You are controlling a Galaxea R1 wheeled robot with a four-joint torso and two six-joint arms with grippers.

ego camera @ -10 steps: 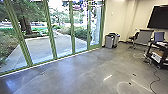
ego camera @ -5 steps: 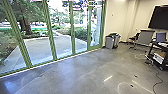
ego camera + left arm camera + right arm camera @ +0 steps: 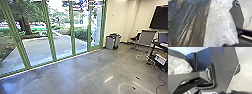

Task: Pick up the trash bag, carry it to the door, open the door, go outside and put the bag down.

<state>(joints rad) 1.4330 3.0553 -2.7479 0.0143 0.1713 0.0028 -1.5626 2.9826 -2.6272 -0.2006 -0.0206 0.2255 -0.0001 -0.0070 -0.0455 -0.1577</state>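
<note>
The robot has edged forward, bringing the grey bins (image 3: 110,42) at one o'clock slightly nearer. The trash bag (image 3: 191,26) lies close before the left wrist camera; I cannot tell either gripper's state.

So, the left and the front are closed off by a glass wall (image 3: 50,37), with paving (image 3: 62,46) laid beyond it. Bins (image 3: 110,42) are parked just past its right end, and a chair (image 3: 147,38) is set right of those. Farther right and nearer, a box (image 3: 160,59) is tucked into a cart (image 3: 154,51); a cable (image 3: 161,83) is strewn on the floor (image 3: 75,75) before it.
</note>
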